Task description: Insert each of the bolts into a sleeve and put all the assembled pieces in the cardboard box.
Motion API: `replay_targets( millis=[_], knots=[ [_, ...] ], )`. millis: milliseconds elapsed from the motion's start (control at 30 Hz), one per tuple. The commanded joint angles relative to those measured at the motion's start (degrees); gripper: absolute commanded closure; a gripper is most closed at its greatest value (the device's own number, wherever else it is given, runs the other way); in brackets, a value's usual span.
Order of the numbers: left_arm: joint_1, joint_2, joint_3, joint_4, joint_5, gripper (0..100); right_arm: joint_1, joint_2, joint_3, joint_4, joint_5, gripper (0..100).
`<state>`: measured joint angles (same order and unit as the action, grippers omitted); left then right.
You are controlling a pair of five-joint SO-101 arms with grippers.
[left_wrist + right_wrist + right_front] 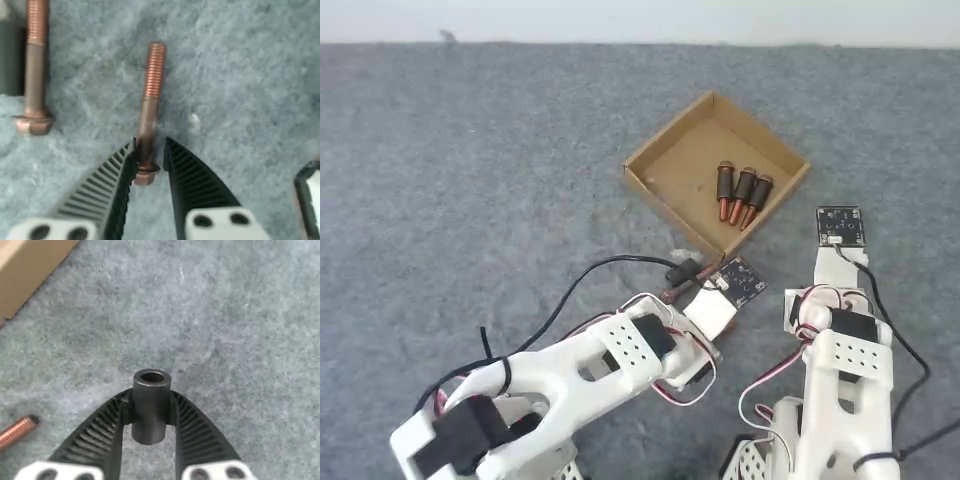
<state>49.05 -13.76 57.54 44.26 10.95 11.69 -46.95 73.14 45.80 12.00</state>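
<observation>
I've got the left gripper [149, 146] open around the copper-coloured threaded bolt [152, 85] near its head, threads pointing straight out. My right gripper [151, 399] clamps the black cylindrical sleeve [151, 412], bore open toward its wrist.

A loose bolt [33, 65] runs off the edge.

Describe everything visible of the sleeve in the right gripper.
The sleeve is a short, dark, matt tube, seemingly metal. Its open round end faces the wrist camera, and the bore looks empty. The right gripper clamps its sides between two ribbed black fingers, over the grey carpet.
</observation>
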Motion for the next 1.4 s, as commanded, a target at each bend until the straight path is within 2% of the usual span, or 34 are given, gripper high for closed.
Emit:
replay_targets(
  millis=[0, 233, 467, 700, 800, 867, 933, 1267, 1300, 1367],
  knots=[
    [0.26, 0.97, -1.54, 3.69, -3.96, 91, 0.04, -1.8, -0.35, -0.84, -0.53, 99.1],
    [0.18, 3.52, -3.47, 13.19, -13.45, 91, 0.04, -1.8, -0.26, -0.57, -0.53, 99.1],
    [0.18, 8.79, -6.29, 10.73, -9.67, 91, 0.04, -1.89, 0.35, -0.57, 0.7, 99.1],
    [-1.23, 11.25, -8.22, 14.95, -10.11, 91, 0.04, -1.89, 0.35, -0.66, 0.79, 99.1],
    [-3.25, 11.78, -9.63, 19.78, -17.14, 94, 0.04, -1.89, 0.44, -0.75, 0.79, 99.1],
    [-4.92, 11.87, -11.91, 23.56, -26.64, 100, 0.04, -1.89, 0.44, -0.84, 0.79, 99.1],
    [-7.56, 11.87, -13.93, 27.69, -33.58, 99, 0.04, -1.89, 0.44, -0.92, 0.79, 99.1],
    [-23.47, 11.34, -19.38, 34.46, -35.43, 99, 0.04, -1.89, 0.44, -0.92, 0.7, 99.1],
    [-24.44, 11.34, -19.91, 35.78, -36.48, 99, 0.04, -1.89, 0.44, -0.92, 0.7, 99.1],
    [-24.97, 11.34, -20.0, 38.68, -43.6, 99, 0.04, -1.89, 0.44, -1.01, 0.7, 99.1]
  ],
)
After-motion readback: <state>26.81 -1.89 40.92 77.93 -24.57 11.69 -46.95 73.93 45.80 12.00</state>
